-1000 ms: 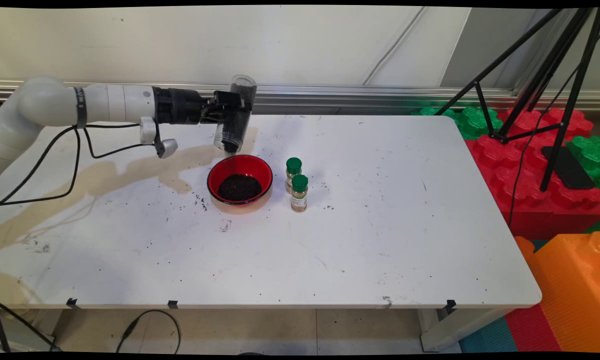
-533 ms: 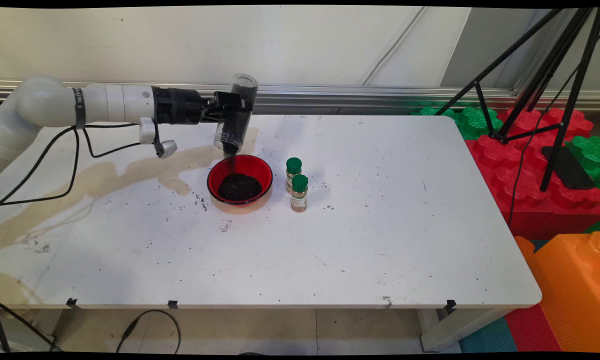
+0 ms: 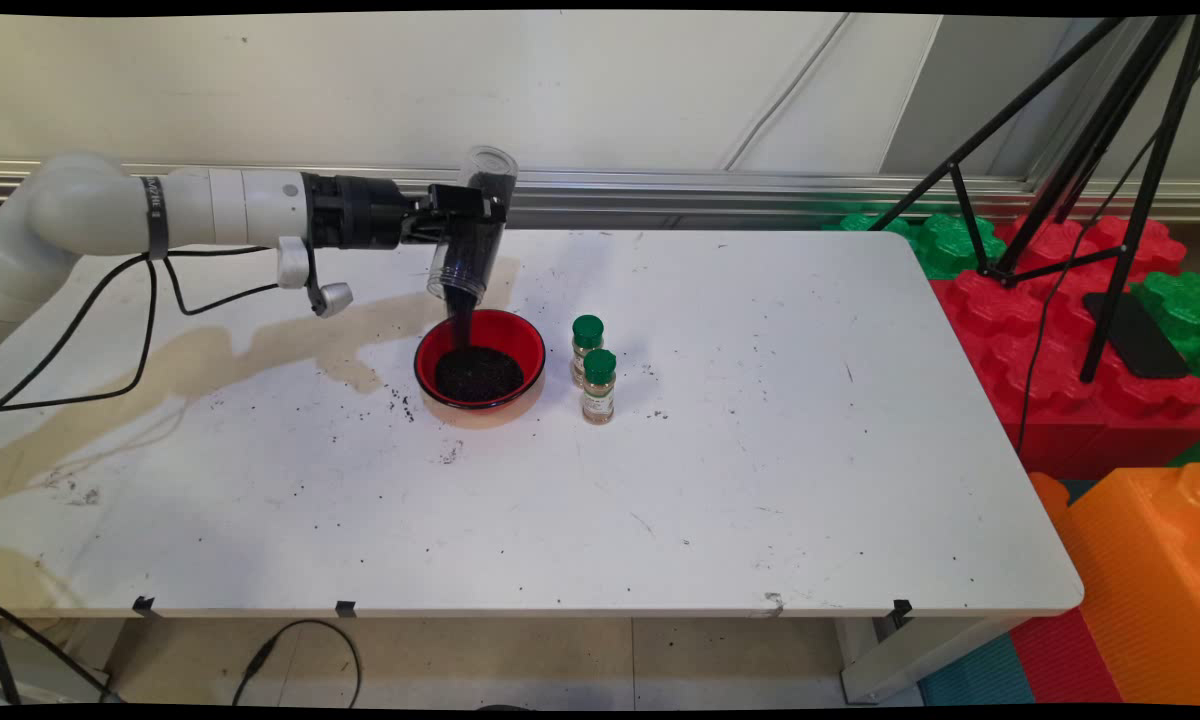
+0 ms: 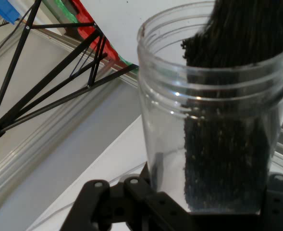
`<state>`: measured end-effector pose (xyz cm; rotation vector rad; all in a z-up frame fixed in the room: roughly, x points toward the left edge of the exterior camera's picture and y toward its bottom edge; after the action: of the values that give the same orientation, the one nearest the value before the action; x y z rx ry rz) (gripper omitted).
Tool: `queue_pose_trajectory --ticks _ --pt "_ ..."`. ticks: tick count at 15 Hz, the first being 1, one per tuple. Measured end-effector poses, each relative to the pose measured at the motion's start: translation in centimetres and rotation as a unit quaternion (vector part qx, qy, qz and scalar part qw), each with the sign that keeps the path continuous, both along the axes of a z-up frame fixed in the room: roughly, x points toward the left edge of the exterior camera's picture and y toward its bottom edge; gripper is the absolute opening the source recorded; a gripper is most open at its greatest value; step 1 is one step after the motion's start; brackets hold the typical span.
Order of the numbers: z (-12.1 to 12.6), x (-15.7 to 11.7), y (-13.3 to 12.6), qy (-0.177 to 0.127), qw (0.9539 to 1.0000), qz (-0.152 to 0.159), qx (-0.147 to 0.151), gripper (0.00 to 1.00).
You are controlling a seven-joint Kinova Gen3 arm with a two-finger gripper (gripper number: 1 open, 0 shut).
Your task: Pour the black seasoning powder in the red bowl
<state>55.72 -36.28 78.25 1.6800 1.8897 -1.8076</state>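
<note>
My gripper (image 3: 468,222) is shut on a clear plastic jar (image 3: 472,230), held mouth down and tilted over the far rim of a red bowl (image 3: 480,364). Dark grains (image 3: 463,318) stream from the jar's mouth into the bowl, which holds a dark heap (image 3: 478,373). In the hand view the jar (image 4: 213,110) fills the right half of the picture, with the dark grains (image 4: 227,144) sliding along its wall toward the mouth. Two small spice jars with green lids (image 3: 594,370) stand just right of the bowl.
Spilled grains and the arm's brownish shadow (image 3: 220,350) mark the white table (image 3: 760,480) left of the bowl. Black cables (image 3: 140,330) hang from the arm. A black tripod (image 3: 1090,180) and red, green and orange foam blocks (image 3: 1110,380) stand off the table's right side.
The jar has tipped a little further and the thin trickle of grains has grown into a thick stream. The heap in the bowl is larger.
</note>
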Motion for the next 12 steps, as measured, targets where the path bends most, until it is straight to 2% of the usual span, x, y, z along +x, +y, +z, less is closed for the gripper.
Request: queue_pose_trajectory --ticks 12 --pt "0.32 -0.58 0.59 -0.005 0.9999 -0.010 -0.009 0.00"
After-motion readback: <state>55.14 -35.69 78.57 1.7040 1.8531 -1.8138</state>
